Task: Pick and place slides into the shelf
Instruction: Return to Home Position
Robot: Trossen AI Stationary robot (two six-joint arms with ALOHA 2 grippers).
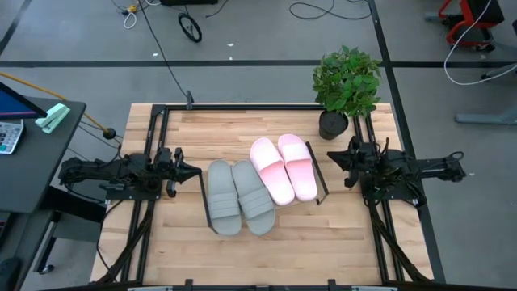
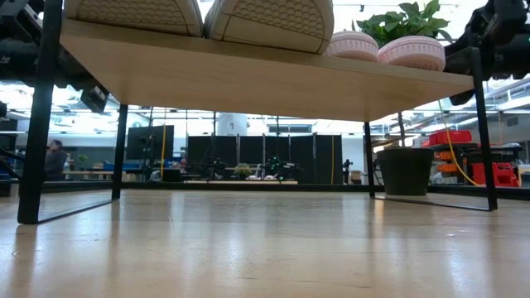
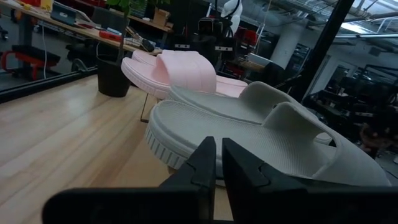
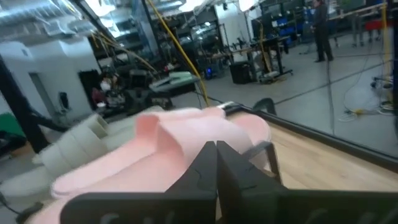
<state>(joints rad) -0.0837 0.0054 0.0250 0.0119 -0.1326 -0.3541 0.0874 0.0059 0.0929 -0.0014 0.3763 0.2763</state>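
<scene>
The shelf (image 2: pixel 273 83) stands mid-table with all the slides resting sole-down on its board. The grey pair (image 1: pixel 238 198) lies toward the left and near side, the pink pair (image 1: pixel 284 167) toward the right and far side. From table height I see the grey soles (image 2: pixel 269 21) and the pink ends (image 2: pixel 412 51) over the board's edge. My left gripper (image 1: pixel 196 171) points level at the grey pair (image 3: pixel 249 134) from the left, just short of it, fingers shut to a slit. My right gripper (image 1: pixel 329 155) is shut and points level at the pink pair (image 4: pixel 161 155) from the right, apart from it.
A potted plant (image 1: pixel 346 85) in a black pot (image 2: pixel 406 171) stands at the table's far right corner, close behind my right gripper. The shelf's black end frame (image 1: pixel 321 182) lies between my right gripper and the pink pair. Bare tabletop (image 1: pixel 266 259) lies toward the near edge.
</scene>
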